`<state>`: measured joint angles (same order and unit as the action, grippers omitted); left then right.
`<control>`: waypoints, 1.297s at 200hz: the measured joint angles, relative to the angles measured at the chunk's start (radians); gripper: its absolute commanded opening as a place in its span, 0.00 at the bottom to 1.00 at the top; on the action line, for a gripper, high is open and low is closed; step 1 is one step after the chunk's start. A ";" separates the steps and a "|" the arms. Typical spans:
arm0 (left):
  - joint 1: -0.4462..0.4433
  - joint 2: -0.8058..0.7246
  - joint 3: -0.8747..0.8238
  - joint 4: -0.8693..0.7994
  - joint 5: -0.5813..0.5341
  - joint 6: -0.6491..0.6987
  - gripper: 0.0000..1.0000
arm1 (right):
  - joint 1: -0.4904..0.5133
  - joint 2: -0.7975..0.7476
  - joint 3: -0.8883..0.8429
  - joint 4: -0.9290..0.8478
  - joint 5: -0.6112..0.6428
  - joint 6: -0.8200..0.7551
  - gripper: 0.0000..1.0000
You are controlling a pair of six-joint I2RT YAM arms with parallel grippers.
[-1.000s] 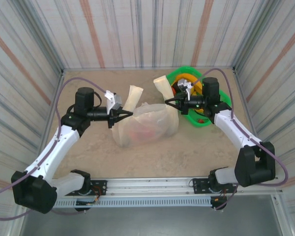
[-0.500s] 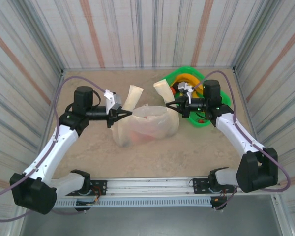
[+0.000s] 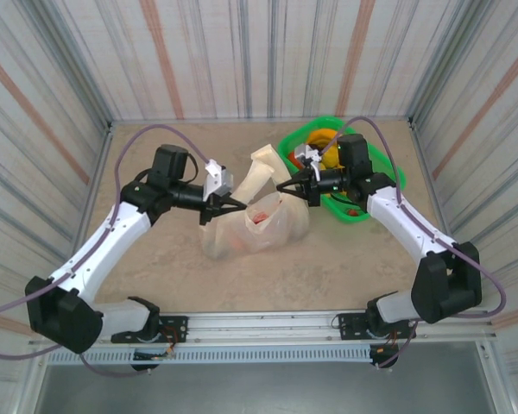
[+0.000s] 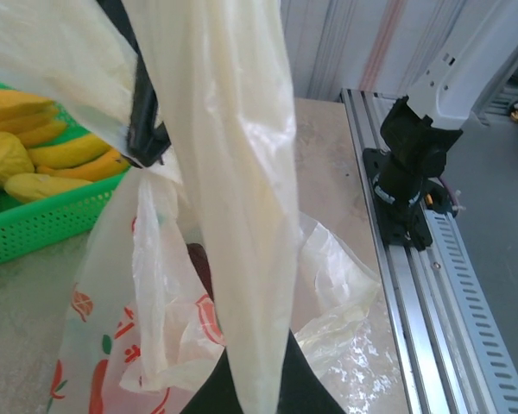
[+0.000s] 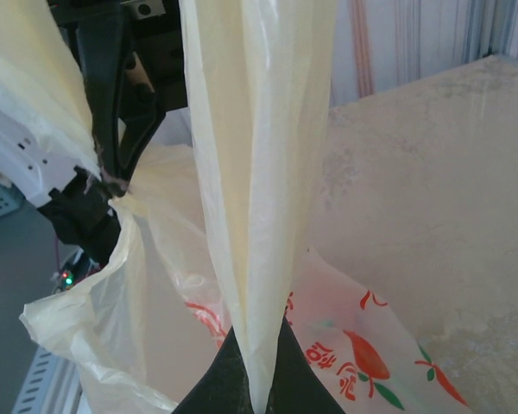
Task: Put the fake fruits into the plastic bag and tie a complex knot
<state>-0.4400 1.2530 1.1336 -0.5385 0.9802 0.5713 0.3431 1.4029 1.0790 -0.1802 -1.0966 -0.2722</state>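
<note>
Left claw, right claw nearer together, plastic bag handles in each.

I read this as a robot lab cell: striped panel walls box in my table, slotted metal rail along the near edge.

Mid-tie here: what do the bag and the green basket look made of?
The plastic bag looks like thin, soft plastic film, cream, translucent and slightly shiny; it creases and lets light through. The green basket is probably rigid moulded plastic, bright and smooth, with a regular mesh wall.
</note>
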 measured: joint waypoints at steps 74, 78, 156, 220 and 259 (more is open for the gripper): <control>-0.064 0.136 0.105 -0.087 -0.032 0.061 0.00 | 0.018 0.022 0.036 -0.057 -0.032 -0.032 0.09; -0.064 0.140 0.107 -0.089 -0.032 0.061 0.00 | 0.018 0.022 0.036 -0.058 -0.034 -0.034 0.10; -0.064 0.202 0.145 -0.118 -0.032 0.062 0.00 | 0.018 0.022 0.036 -0.067 -0.088 -0.051 0.19; -0.066 0.237 0.193 -0.124 -0.040 0.061 0.00 | 0.018 0.022 0.036 -0.083 -0.105 -0.060 0.44; -0.073 0.260 0.209 -0.124 -0.048 0.060 0.00 | 0.016 0.022 0.020 -0.082 -0.105 -0.074 0.55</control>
<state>-0.5129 1.5131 1.3422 -0.6621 0.9321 0.6312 0.3592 1.4246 1.0988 -0.2626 -1.2015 -0.3458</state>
